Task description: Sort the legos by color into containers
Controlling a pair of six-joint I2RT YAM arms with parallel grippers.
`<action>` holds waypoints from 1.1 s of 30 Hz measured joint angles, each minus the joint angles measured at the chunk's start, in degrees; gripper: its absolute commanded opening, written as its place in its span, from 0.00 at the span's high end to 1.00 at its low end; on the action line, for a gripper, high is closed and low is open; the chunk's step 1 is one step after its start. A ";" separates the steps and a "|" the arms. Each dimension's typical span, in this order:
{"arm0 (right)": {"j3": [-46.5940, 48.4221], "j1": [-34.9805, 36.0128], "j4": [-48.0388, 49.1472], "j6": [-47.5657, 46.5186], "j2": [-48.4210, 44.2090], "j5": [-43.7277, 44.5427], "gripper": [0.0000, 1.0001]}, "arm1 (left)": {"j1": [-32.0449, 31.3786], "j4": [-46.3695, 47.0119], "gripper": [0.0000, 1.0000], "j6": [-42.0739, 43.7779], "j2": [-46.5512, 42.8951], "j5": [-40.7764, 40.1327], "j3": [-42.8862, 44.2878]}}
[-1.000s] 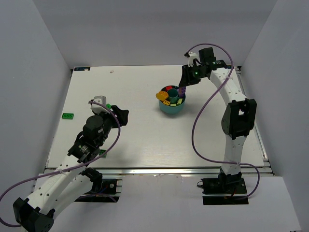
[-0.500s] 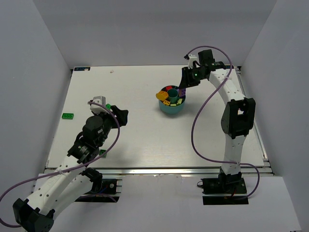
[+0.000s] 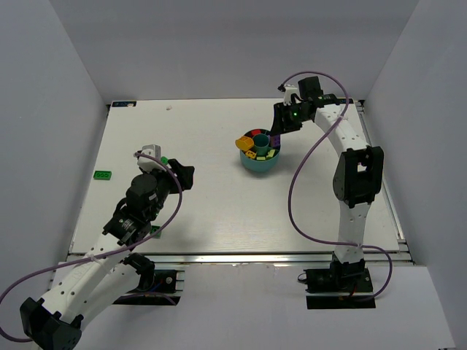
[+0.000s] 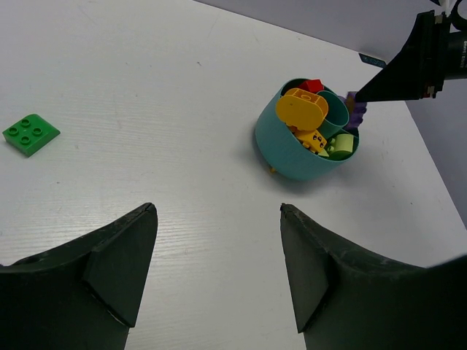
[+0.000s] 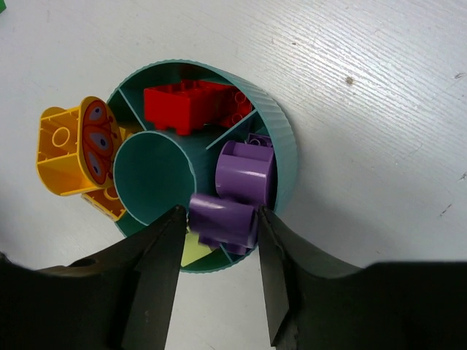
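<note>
i am holding a small purple cylindrical plastic brick (image 5: 219, 227) in my right tool (image 5: 220, 216), the two fingers pressing on its ends, so its long axis is running straight across from one finger to the other. i am hanging it over the right side of the round teal plastic dish (image 5: 283, 142), which is sitting on the white counter (image 3: 219, 204) just to the right of the middle.

what the release is turning on: the brick is lying right above the purple wedge, where another purple cylinder (image 5: 246, 169) is already standing. it is hovering over that wedge's near end, though, close to the wall shared with the wedge holding a lime green piece (image 5: 191, 252). i am judging that a slight shift to the far side would be safer than letting go here, since a rolling cylinder could tip over that wall.

the red studded brick (image 5: 191, 106) is lying in the far wedge, and the yellow-orange pieces (image 5: 69, 149) are sticking out over the left rim.

my left tool (image 4: 217, 219) is gaping wide, holding nothing, above the near left counter. it is the nearer one to the flat dark green brick (image 4: 31, 134), which is lying alone at the far left, well apart from the dish.
</note>
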 measured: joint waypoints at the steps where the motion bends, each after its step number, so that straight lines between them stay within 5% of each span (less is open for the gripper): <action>1: 0.00 0.00 0.02 0.04 0.09 0.04 0.48 | 0.00 0.00 0.22 0.00 0.00 0.00 0.00; 13: 0.00 -0.39 0.02 0.02 0.48 0.09 0.40 | 0.00 0.00 0.22 -0.02 0.02 -0.13 0.00; 21: 0.42 -1.46 -0.07 -1.60 0.46 0.50 0.11 | 0.00 -3.28 0.11 -2.58 0.00 -3.63 0.09; 25: 0.90 -2.99 0.04 -5.62 -0.79 -0.13 0.11 | 0.00 -9.38 0.02 -6.86 0.24 -8.92 1.81; 30: -2.89 -4.72 3.98 -14.60 -8.11 -5.35 0.11 | 0.70 -19.21 0.02 -14.80 1.49 -15.67 6.80; 33: -8.33 -5.01 7.43 -21.44 -15.30 -13.27 0.14 | 6.58 -25.83 0.06 -18.21 4.83 -13.90 11.34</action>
